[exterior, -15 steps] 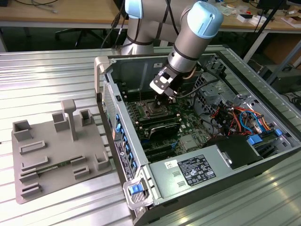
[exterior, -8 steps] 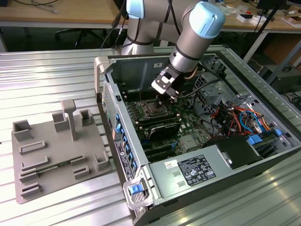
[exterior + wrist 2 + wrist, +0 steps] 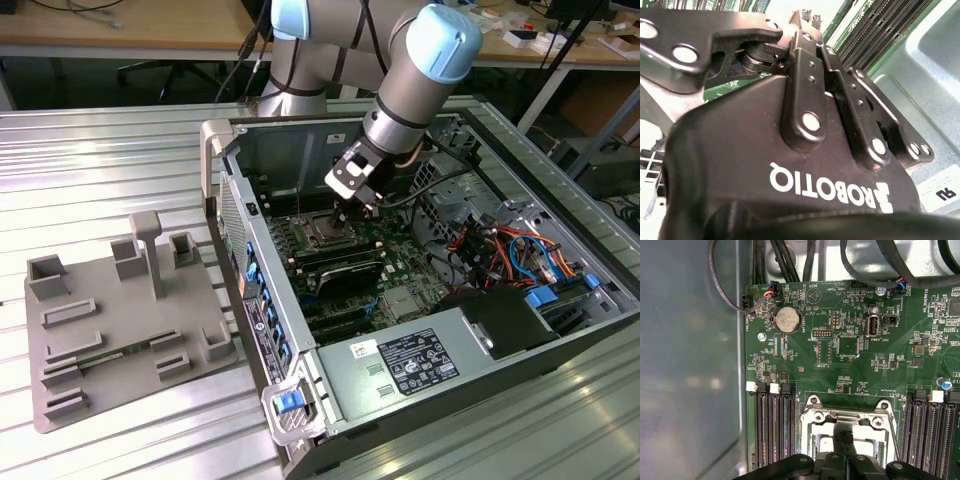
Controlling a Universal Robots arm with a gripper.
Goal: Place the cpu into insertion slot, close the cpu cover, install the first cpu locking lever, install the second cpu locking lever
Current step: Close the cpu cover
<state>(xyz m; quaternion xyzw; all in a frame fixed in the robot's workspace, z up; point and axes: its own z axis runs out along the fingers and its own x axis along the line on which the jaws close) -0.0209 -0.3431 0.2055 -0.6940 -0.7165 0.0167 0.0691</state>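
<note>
The end effector [image 3: 845, 437] hangs with its fingers drawn together, clamped on nothing visible, directly above the insertion slot [image 3: 322, 232] on the motherboard [image 3: 805, 355]. Beneath its tips, the pale metal inside the cpu cover [image 3: 816, 416] appears to be the cpu [image 3: 823, 444], already seated. The chip is likely light, rigid and fragile, best held by its edges. The cover looks like thin, stiff sheet metal, best pressed at its free edge.
</note>
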